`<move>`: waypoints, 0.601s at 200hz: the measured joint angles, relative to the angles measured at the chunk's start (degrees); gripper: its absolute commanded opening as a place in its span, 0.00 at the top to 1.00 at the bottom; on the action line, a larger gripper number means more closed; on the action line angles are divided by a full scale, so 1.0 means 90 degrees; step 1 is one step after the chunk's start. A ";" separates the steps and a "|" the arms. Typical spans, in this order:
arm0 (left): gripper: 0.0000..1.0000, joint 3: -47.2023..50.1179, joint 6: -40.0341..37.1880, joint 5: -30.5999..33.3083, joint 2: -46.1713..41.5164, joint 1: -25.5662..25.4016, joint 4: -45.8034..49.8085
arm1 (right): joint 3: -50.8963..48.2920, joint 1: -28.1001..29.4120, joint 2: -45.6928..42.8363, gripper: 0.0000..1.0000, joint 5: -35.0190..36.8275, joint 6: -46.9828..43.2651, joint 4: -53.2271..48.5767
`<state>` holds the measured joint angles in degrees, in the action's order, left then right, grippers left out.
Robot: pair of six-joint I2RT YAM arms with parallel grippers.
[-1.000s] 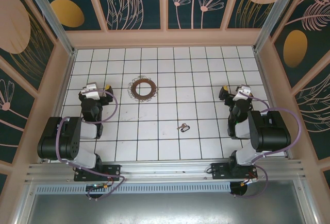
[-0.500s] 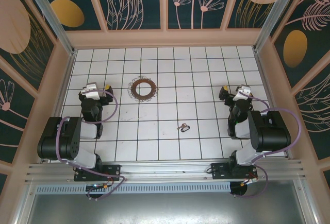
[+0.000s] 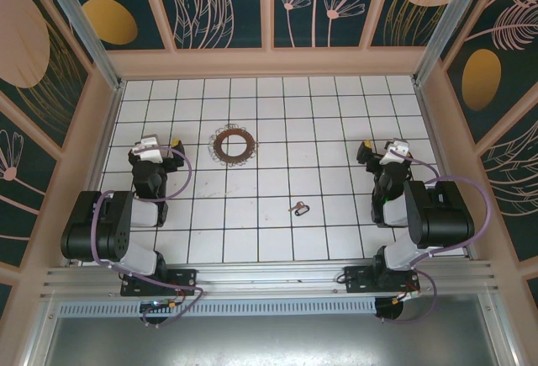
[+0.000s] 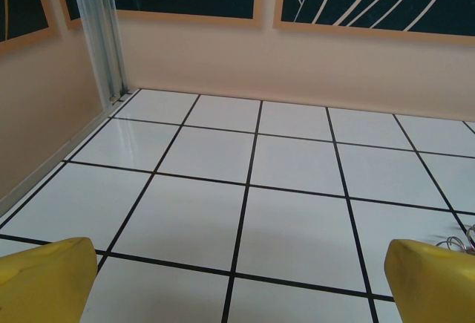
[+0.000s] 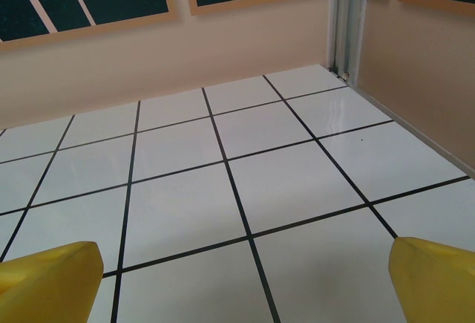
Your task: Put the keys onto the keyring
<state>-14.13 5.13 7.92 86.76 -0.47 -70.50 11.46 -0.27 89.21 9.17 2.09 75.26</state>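
Note:
A small dark metal piece, seemingly the keys with a clip, lies flat on the white tiled floor between the two arms, too small to make out in detail. A larger brown ring edged with thin wire loops lies further back and to the left; whether it is the keyring I cannot tell. My left gripper rests folded at the left, just left of the brown ring, open and empty. A bit of the ring's wire shows by its right fingertip. My right gripper rests at the right, open and empty.
Peach walls with dark floral panels close in the tiled floor on three sides. Metal posts stand in the back corners. Both arms sit folded over their bases near the front rail.

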 measured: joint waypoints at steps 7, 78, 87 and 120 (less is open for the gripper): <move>0.01 0.0000 0.0000 0.0000 0.0000 0.0000 0.0000 | 0.0000 0.0000 0.0000 0.01 0.0000 0.0000 0.0000; 0.01 0.0000 -0.0002 -0.0005 0.0000 0.0000 0.0002 | 0.0000 0.0000 0.0000 0.01 -0.0002 0.0000 0.0000; 0.01 0.0000 -0.0010 -0.0032 -0.0002 0.0000 0.0015 | 0.0000 0.0000 0.0000 0.01 -0.0002 0.0000 0.0000; 0.01 -0.0291 -0.0039 -0.0119 -0.0418 0.0000 0.1039 | 0.0002 -0.0005 -0.0274 0.01 -0.0075 -0.0007 -0.0306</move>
<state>-16.75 4.78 6.85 83.00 -0.47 -61.14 11.49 -0.32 86.74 8.49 2.02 72.51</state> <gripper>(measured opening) 0.986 0.990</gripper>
